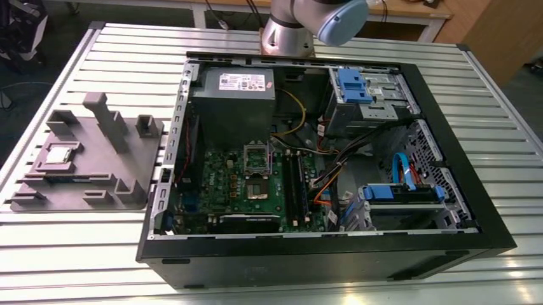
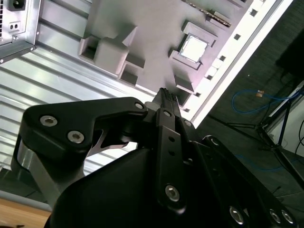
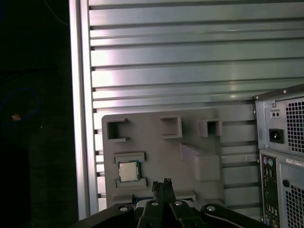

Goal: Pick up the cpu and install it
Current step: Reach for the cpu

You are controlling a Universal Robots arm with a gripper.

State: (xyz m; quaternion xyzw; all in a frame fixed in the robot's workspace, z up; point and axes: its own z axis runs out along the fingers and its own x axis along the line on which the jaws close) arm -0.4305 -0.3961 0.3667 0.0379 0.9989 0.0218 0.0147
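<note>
The cpu [image 1: 61,154] is a small pale square chip lying flat in a recess of the grey fixture block [image 1: 102,181], on the table at the exterior view's left. Both wrist views look down on the cpu [image 2: 194,48] [image 3: 128,171] from well above. My gripper [image 2: 166,93] [image 3: 163,184] hangs over the fixture block beside the chip, apart from it, its black fingers shut together with nothing between them. The dark square socket [image 1: 257,159] with its metal frame sits on the green board inside the open computer case [image 1: 441,127].
The fixture block carries raised posts [image 1: 109,121] and several empty recesses. The case holds a grey power-supply box [image 1: 233,86], cables and blue drive brackets [image 1: 355,86]. The arm's base [image 1: 287,35] stands behind the case. The slatted metal table [image 3: 190,61] ends just past the fixture.
</note>
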